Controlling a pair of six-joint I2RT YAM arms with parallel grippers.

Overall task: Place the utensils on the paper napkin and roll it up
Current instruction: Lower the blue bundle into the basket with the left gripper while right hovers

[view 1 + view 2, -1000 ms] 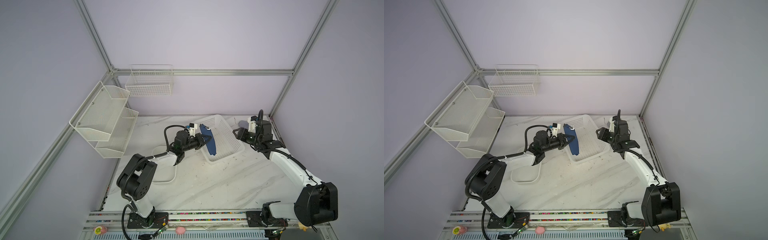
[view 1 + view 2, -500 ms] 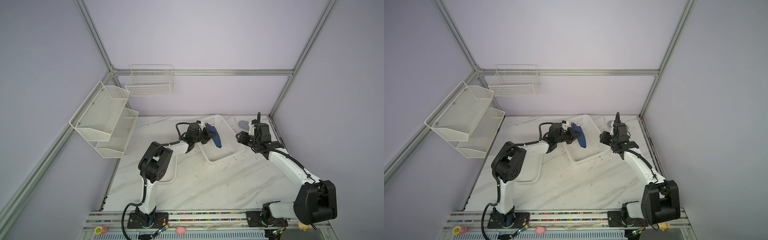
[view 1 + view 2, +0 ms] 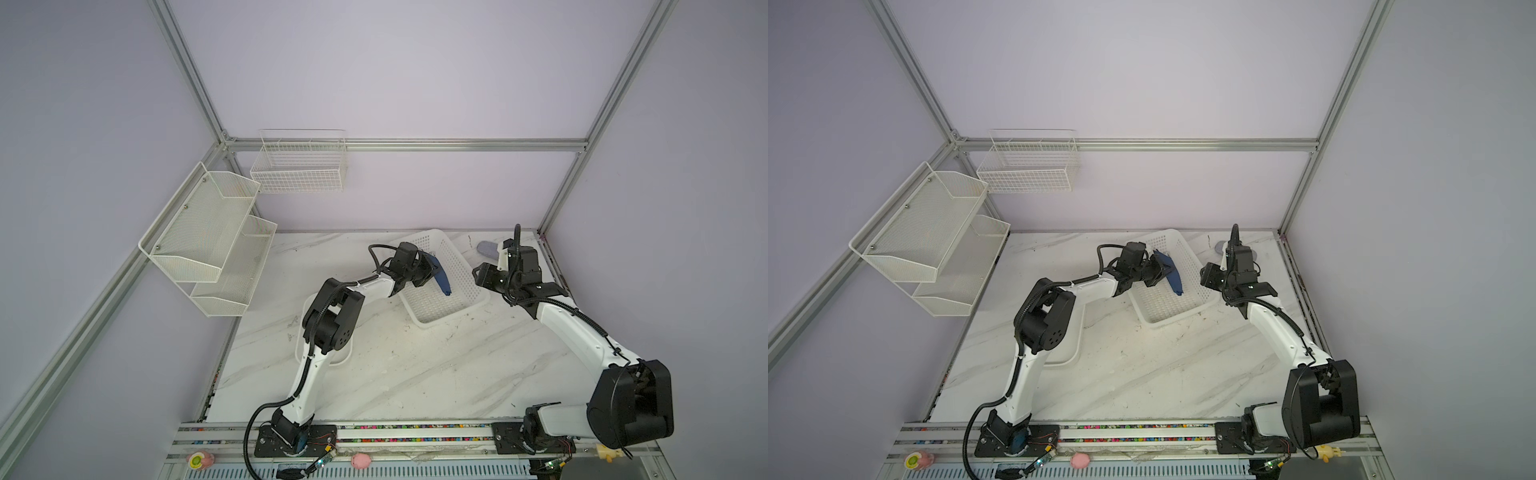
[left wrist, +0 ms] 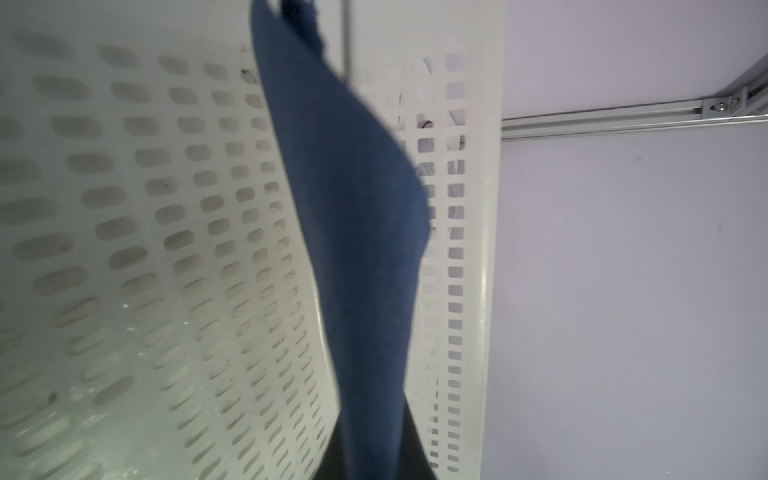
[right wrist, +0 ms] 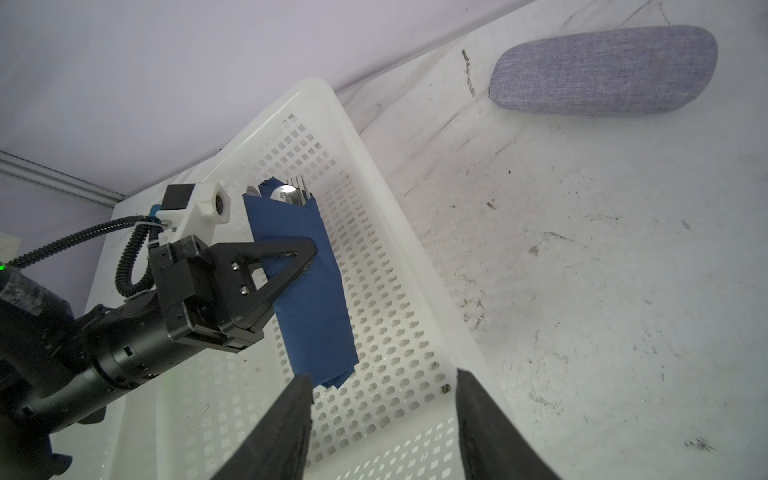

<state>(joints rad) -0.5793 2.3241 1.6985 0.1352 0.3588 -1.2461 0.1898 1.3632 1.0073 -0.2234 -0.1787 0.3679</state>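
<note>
Over the white perforated basket (image 3: pixel 454 312) in both top views, the left hand (image 3: pixel 430 274) pinches the paper napkin (image 3: pixel 441 280), already a navy roll, held lengthwise so nothing slips out, I guess. Beside the rim the right hand (image 3: pixel 478 271) hovers half open, empty. Left wrist view: matte, slightly fuzzy paper against slotted plastic. Right wrist view: shiny utensils (image 5: pixel 291 193) poke from the roll's top; a grey fabric case (image 5: pixel 602 70) lies on the scuffed marble surface (image 5: pixel 582 291).

On marble table (image 3: pixel 415 374): white basket (image 3: pixel 453 313) at back, dish (image 3: pixel 1073 349) left, grey case (image 3: pixel 487 248) right of basket.
</note>
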